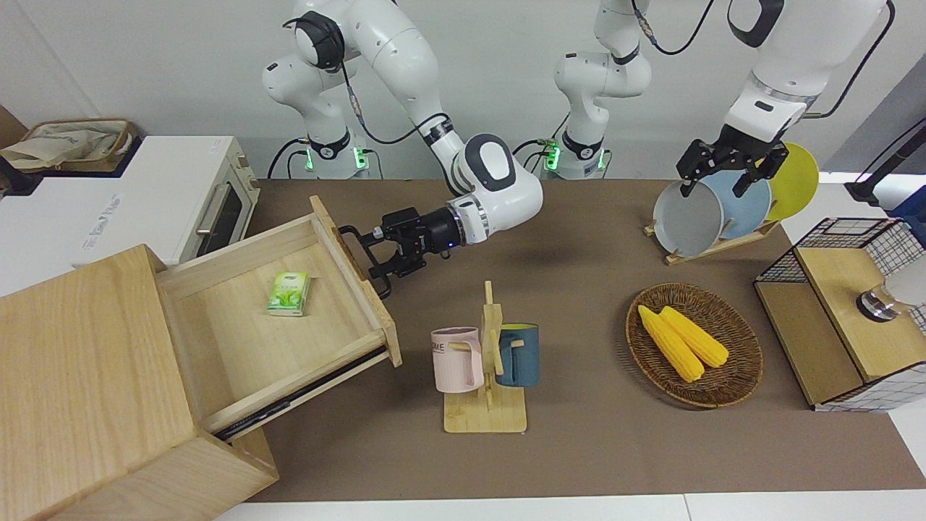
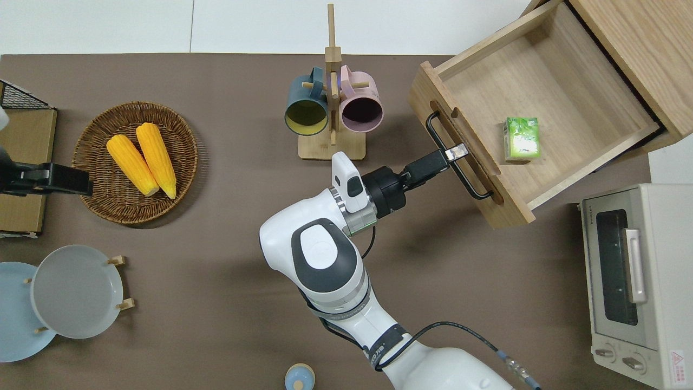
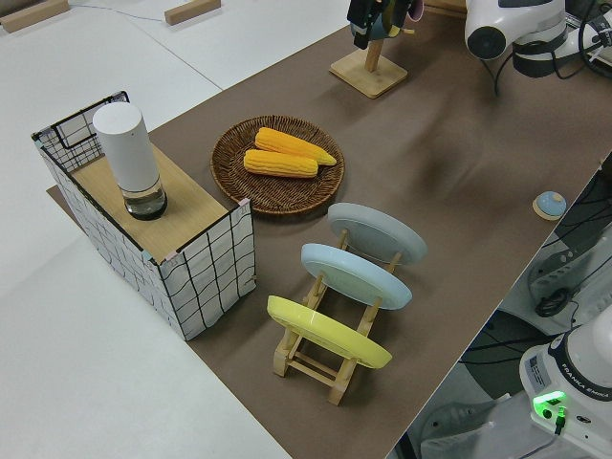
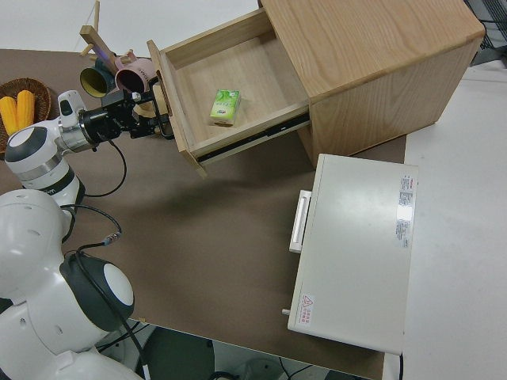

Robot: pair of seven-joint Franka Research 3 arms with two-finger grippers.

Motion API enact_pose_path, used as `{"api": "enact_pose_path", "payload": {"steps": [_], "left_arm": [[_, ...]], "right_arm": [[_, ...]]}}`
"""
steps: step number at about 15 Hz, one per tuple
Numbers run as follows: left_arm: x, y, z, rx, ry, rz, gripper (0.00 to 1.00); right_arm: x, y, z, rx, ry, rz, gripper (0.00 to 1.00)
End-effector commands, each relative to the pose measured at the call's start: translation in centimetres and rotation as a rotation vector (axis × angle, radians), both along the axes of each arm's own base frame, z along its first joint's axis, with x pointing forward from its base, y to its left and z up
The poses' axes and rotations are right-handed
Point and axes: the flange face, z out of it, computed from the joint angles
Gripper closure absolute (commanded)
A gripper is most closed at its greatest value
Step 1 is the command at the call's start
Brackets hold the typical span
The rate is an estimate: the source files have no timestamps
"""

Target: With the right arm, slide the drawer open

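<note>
The drawer [image 1: 275, 311] stands pulled far out of its cabinet [image 1: 94, 391] at the right arm's end of the table; a green packet [image 2: 522, 138] lies inside; my right gripper [image 2: 452, 154], fingers spread, sits at the black handle [image 2: 457, 157], at the drawer's eight o'clock seen from overhead; my left arm is parked.

basket: round woven wicker basket [image 2: 92, 179] holding two yellow corn cobs [image 2: 142, 157] side by side
mug stand: pale wooden mug stand [image 2: 331, 142] with a dark blue mug [image 2: 305, 106] and a pink mug [image 2: 361, 106] hung on either side of its post
plate rack: small wooden plate rack [image 3: 320, 356] holding a grey plate [image 3: 377, 232], a light blue plate [image 3: 356, 275] and a yellow plate [image 3: 328, 332] on edge
mesh cabinet: small wood cabinet with black wire mesh [image 3: 167, 251], a white cylinder [image 3: 128, 157] upright on top
oven: white toaster oven with a steel handle [image 2: 633, 281], door shut
carton: small green carton [image 2: 522, 138] lying flat
disc: small round blue disc [image 2: 299, 377] at the table edge nearest the robots
</note>
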Motion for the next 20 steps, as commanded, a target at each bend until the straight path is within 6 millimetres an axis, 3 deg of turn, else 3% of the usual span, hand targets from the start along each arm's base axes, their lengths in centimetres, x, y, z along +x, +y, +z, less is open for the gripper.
{"api": "enact_pose_path", "payload": {"steps": [1,5,12,17,20], "left_arm": [[0.4,0.0,0.2,0.016,-0.008,-0.008,0.0],[0.4,0.0,0.2,0.016,-0.008,-0.008,0.0],[0.4,0.0,0.2,0.016,-0.008,-0.008,0.0],[0.4,0.0,0.2,0.014,-0.008,-0.008,0.0],[0.4,0.0,0.2,0.016,-0.008,-0.008,0.0]], "right_arm": [[-0.2,0.8,-0.1,0.037,-0.008,-0.019,0.015],[0.2,2.1,3.2,0.192,-0.015,-0.038,0.015],[-0.3,2.5,8.8,0.392,-0.006,-0.082,0.015],[-1.3,1.5,12.5,0.512,0.041,-0.113,0.017],[-1.6,-0.2,15.3,0.602,0.067,-0.142,0.015]]}}
